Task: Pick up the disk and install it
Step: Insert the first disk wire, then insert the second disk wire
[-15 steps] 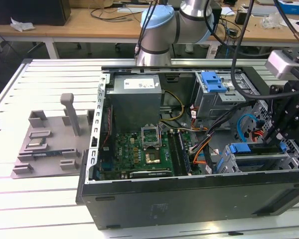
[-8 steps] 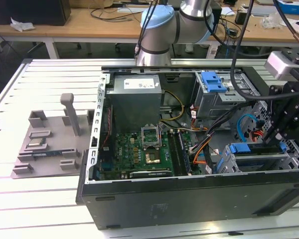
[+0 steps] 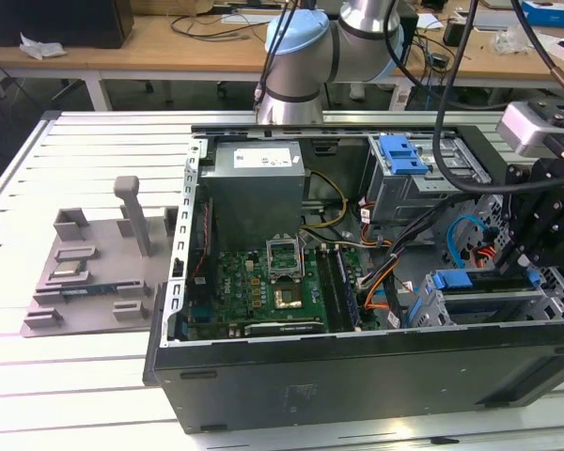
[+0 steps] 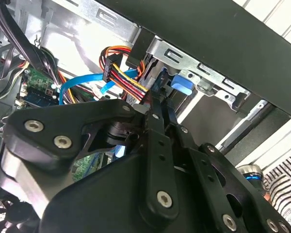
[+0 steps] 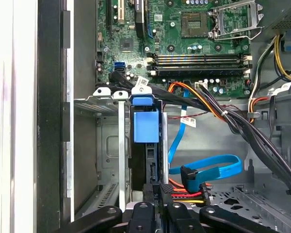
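An open computer case (image 3: 263,376) lies on its side on a slatted bench (image 3: 75,376), with a grey moulded tray (image 3: 94,263) beside it toward the bench's left edge in the exterior view. Inside the case, from the exterior view's left, sit a grey power supply (image 3: 258,188), the green motherboard (image 3: 263,287) and, at the case's right end, a metal drive cage (image 3: 470,301). The arm's black gripper (image 3: 536,235) hangs over that cage. The disk (image 5: 146,145), edge-on with its blue carrier tab uppermost in the first wrist view, stands in a slot of the cage near the case's front wall, and it looks seated or nearly so. In the first wrist view the gripper (image 5: 153,204) sits at the disk's near end with its fingers drawn narrow, seemingly pinching or pressing the carrier's edge; whether it truly grips cannot be told for sure. Loose blue data cable (image 5: 208,167) and red-and-yellow power leads (image 5: 184,191) lie just beside the slot. The job appears to be at the installing step, late on. The next move would call for opening the fingers and care to keep the cables from snagging.
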Motion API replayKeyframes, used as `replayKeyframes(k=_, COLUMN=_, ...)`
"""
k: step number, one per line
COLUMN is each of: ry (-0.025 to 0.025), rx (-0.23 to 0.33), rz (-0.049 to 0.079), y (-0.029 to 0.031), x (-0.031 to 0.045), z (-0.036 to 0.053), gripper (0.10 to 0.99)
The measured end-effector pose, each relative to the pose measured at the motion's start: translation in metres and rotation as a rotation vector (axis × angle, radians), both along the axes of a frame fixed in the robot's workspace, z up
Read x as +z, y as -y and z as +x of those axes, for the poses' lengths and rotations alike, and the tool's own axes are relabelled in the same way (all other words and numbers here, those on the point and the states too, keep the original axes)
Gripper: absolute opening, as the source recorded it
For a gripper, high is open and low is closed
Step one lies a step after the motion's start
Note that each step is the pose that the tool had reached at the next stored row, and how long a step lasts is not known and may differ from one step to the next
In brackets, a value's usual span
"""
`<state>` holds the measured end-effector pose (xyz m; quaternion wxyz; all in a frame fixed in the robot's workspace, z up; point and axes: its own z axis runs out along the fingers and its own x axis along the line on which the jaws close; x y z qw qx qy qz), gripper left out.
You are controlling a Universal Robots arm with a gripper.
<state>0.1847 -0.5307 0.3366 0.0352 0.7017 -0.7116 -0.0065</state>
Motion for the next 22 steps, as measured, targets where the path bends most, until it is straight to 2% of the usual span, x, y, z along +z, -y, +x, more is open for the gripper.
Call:
replayKeyframes(k=2, ry=0.0001, rx=0.0, rz=0.0, y=0.0001, x=-0.0002, z=0.0, gripper=0.176)
replayKeyframes(k=3, ry=0.0002, rx=0.0, rz=-0.001, y=0.0001, x=0.0006, z=0.0, gripper=0.239)
replayKeyframes(k=6, ry=0.0002, rx=0.0, rz=0.0, y=-0.0002, x=0.0143, z=0.0, gripper=0.239)
replayKeyframes(k=9, ry=0.0002, rx=0.0, rz=0.0, y=-0.0011, x=0.0215, z=0.0, gripper=0.239)
replayKeyframes(k=10, ry=0.0002, rx=0.0, rz=-0.001, y=-0.0012, x=0.0232, z=0.0, gripper=0.224)
replayKeyframes(k=12, ry=0.0002, rx=0.001, rz=0.0, y=-0.0013, x=0.0284, z=0.0, gripper=0.106)
replayKeyframes(k=14, ry=0.0002, rx=0.001, rz=0.0, y=-0.0016, x=0.0366, z=0.0, gripper=0.106)
replayKeyframes(k=16, ry=0.0002, rx=0.001, rz=0.0, y=-0.0016, x=0.0389, z=0.0, gripper=0.106)
replayKeyframes(k=22, ry=0.0002, rx=0.001, rz=0.0, y=-0.0016, x=0.0392, z=0.0, gripper=0.106)
